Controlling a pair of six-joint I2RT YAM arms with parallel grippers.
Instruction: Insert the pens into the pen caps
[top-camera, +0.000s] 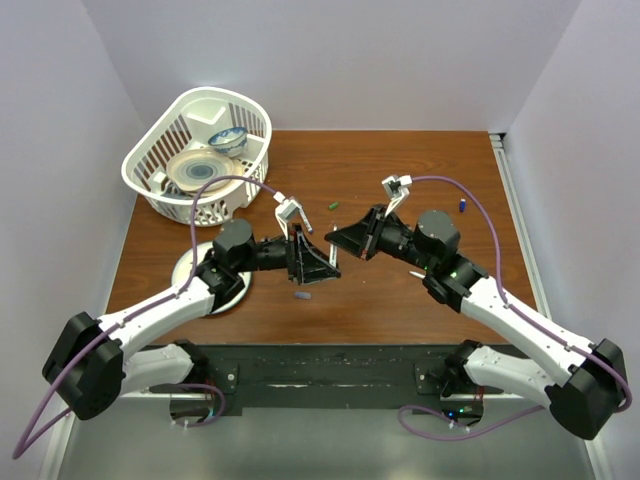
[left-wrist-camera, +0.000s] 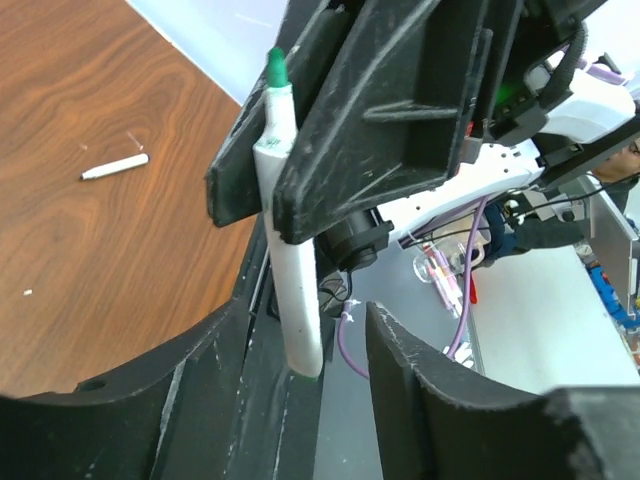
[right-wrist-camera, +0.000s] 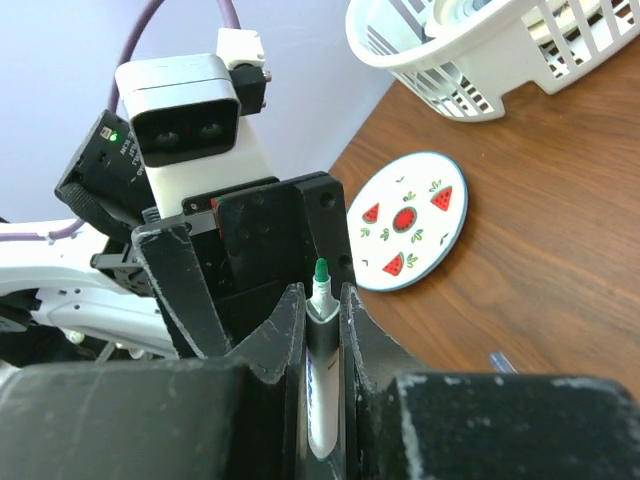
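Note:
My right gripper (right-wrist-camera: 322, 298) is shut on a white pen (right-wrist-camera: 322, 385) whose green tip (right-wrist-camera: 321, 272) sticks out past its fingers. In the left wrist view the same pen (left-wrist-camera: 290, 230) hangs down from the right gripper's black fingers, and its lower end lies between the spread fingers of my open left gripper (left-wrist-camera: 308, 335). In the top view the two grippers, left (top-camera: 312, 266) and right (top-camera: 345, 240), meet at mid-table. A green cap (top-camera: 332, 205), a blue cap (top-camera: 462, 204) and a grey-purple cap (top-camera: 301, 296) lie on the wood. A second white pen (left-wrist-camera: 115, 167) lies loose on the table.
A white basket (top-camera: 160, 150) with dishes stands at the back left. A watermelon-patterned plate (right-wrist-camera: 410, 220) lies on the table, partly under the left arm in the top view (top-camera: 188, 268). White walls close in the table's sides.

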